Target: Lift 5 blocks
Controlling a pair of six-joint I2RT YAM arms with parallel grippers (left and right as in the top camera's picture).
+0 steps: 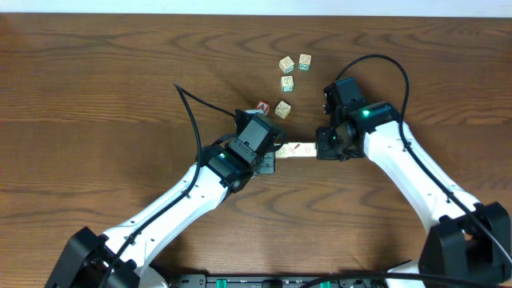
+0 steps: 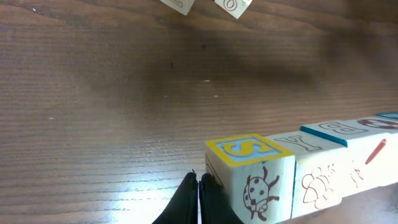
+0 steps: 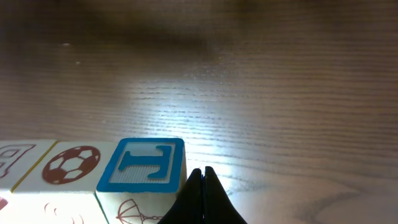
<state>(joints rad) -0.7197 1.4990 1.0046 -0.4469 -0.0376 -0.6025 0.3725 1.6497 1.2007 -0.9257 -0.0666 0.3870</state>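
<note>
The blocks (image 1: pixel 297 149) form one straight row of pale cubes above the middle of the table, one face carrying a reddish stroke. My left gripper (image 1: pixel 273 154) is shut, its tips against the row's left end. My right gripper (image 1: pixel 320 148) is shut at the right end. In the left wrist view the closed left gripper (image 2: pixel 199 185) sits beside the end block with a yellow-framed S and a ladybird (image 2: pixel 250 175). In the right wrist view the closed right gripper (image 3: pixel 202 179) sits beside the end block with a blue T (image 3: pixel 146 165). The row is clear of the table.
Loose cubes lie behind the row: a pair (image 1: pixel 287 64) (image 1: pixel 305 61), one below them (image 1: pixel 287 82), one nearer (image 1: pixel 282 109), and a red-faced cube (image 1: pixel 262 108) beside my left wrist. Two of them show at the left wrist view's top edge (image 2: pixel 233 4). Both arms reach in from the front.
</note>
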